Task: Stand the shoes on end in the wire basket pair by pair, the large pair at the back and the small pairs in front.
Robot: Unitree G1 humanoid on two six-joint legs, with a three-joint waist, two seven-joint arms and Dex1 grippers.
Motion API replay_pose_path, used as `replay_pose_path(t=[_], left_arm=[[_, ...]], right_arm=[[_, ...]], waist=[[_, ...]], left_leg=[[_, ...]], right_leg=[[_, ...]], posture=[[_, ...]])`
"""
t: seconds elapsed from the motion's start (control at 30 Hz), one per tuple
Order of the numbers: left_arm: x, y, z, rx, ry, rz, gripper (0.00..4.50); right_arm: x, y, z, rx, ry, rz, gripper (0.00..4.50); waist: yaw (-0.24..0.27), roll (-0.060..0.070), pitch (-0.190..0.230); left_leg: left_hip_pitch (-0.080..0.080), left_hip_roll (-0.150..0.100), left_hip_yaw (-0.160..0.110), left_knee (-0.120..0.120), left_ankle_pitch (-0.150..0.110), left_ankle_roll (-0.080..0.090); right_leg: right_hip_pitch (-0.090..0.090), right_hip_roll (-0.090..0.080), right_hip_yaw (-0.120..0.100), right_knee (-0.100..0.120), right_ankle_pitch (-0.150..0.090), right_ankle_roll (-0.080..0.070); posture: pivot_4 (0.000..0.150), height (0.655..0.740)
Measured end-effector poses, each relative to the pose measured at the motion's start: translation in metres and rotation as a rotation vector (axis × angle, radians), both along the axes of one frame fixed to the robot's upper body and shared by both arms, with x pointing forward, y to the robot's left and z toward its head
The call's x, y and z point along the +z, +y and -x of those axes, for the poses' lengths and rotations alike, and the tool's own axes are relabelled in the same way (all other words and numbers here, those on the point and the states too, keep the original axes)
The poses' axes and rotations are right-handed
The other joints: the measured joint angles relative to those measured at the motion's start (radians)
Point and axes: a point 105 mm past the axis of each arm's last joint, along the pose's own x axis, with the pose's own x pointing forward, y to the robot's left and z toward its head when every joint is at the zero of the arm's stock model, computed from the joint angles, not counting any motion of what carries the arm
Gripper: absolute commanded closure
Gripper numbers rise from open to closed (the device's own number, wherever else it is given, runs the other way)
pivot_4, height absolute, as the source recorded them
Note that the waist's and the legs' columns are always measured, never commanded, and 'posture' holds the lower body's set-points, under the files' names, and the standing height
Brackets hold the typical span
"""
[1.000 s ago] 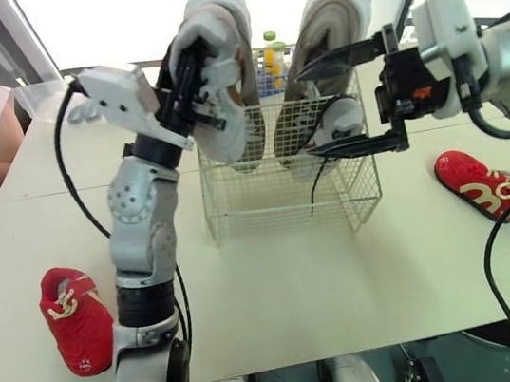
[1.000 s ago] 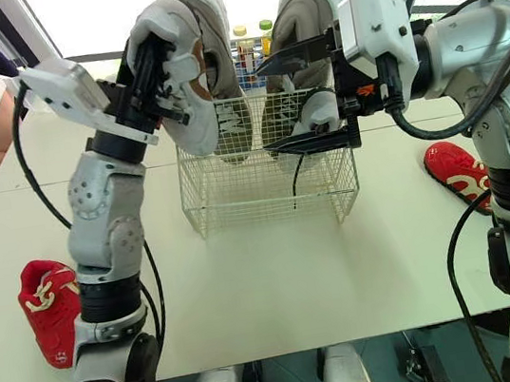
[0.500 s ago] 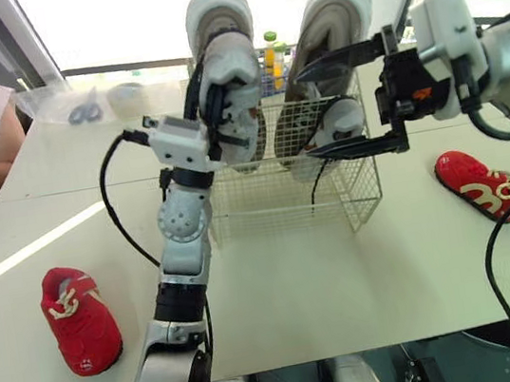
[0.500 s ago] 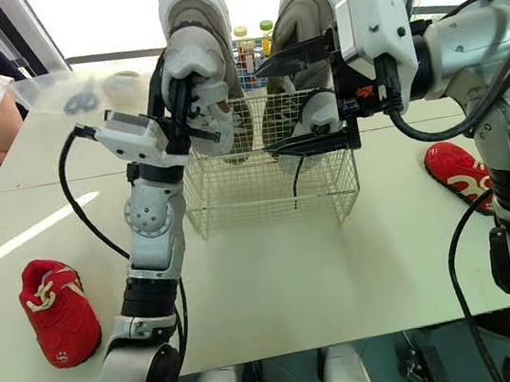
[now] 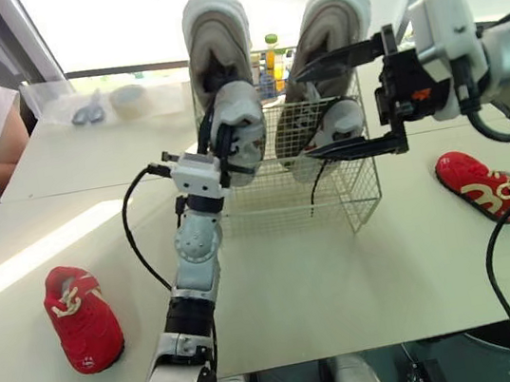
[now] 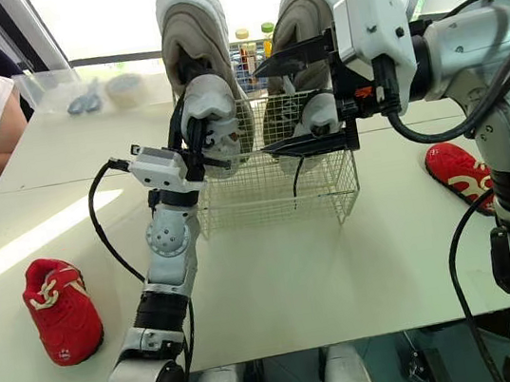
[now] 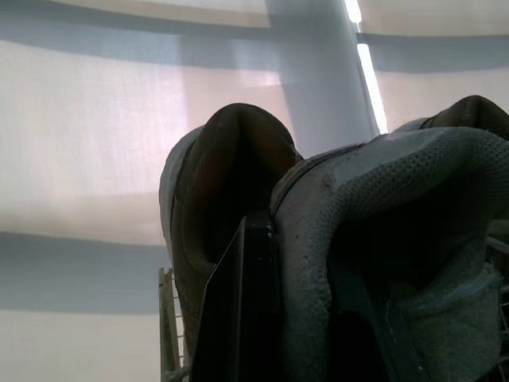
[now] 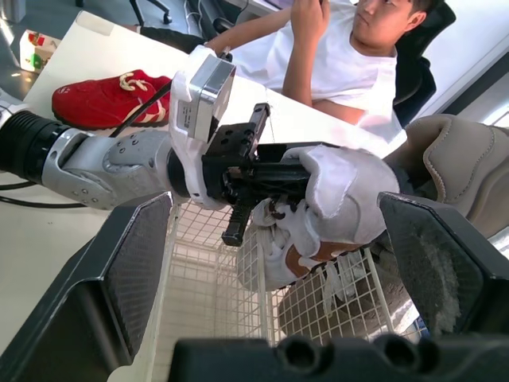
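- Nearest, on the table (image 5: 346,283), to the left of the wire basket (image 5: 282,208) and well apart from it: a red shoe (image 5: 82,318) lying flat, on the left arm's side.
- Right of the basket, a little farther back: the second red shoe (image 5: 479,181), also flat, on the right arm's side.
- At the basket's left front, above the rim: the left gripper (image 6: 194,144) clenched on a small white shoe (image 6: 210,111), one finger inside the opening, the other outside.
- Long axis of that shoe close to upright, leaning slightly toward the basket's back; lower end already level with the rim or just inside, hard to tell which.
- Free slot judged to lie straight below it, so likely a plain downward lowering rather than any sideways shift.
- At the basket's right front: the right gripper (image 5: 309,112) released, jaws spread wide one above the other, bracketing the other small white shoe (image 5: 342,120) standing there; contact with it not clear.
- Farthest, along the basket's back: the large grey pair on end, left one (image 5: 216,24) just behind the held shoe, right one (image 5: 336,15) behind the right gripper.
- Little room between held shoe and left large shoe; a risk of nudging it on the way down.
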Motion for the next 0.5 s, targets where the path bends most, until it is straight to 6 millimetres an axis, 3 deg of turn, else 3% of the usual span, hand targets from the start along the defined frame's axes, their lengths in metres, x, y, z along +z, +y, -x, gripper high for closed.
replay_pose_path(t=[0.03,0.17,0.33,0.37,0.5], left_arm=[[-0.001,0.001,0.000,-0.002,0.011,0.007,4.49],[-0.008,0.003,0.000,-0.017,0.065,0.033,2.75],[-0.021,-0.001,-0.004,-0.048,0.160,0.060,0.23],[-0.021,0.001,-0.003,-0.046,0.162,0.062,0.03],[-0.021,0.005,-0.001,-0.036,0.156,0.040,0.03]], right_arm=[[0.000,0.000,0.000,0.000,-0.002,0.000,0.00],[-0.001,0.000,0.000,-0.002,0.000,0.000,0.00],[-0.001,0.000,0.000,-0.006,0.000,-0.003,0.00],[-0.001,0.000,0.000,-0.006,-0.001,-0.003,0.00],[-0.001,0.000,0.000,-0.006,-0.001,-0.004,0.00]], waist=[[0.000,0.001,-0.001],[-0.001,0.004,-0.003],[-0.004,0.005,-0.003],[-0.004,0.005,-0.003],[-0.006,0.005,-0.004]], left_leg=[[0.000,0.000,0.000,0.000,0.000,0.000],[0.000,0.000,0.000,0.000,0.000,0.000],[0.000,0.001,0.000,0.001,0.000,0.000],[0.000,0.001,0.000,0.001,0.000,0.000],[0.000,0.004,0.000,0.000,0.000,0.000]], right_leg=[[0.000,0.000,0.000,0.000,0.000,0.000],[0.000,0.000,0.000,0.000,0.000,0.000],[0.000,0.000,-0.001,0.000,0.000,-0.001],[0.000,0.001,-0.001,0.000,0.000,-0.001],[-0.002,0.003,-0.001,0.000,0.000,-0.001]], posture=[[0.150,0.7400],[0.150,0.7400],[0.150,0.7400],[0.150,0.7400],[0.150,0.7400]])
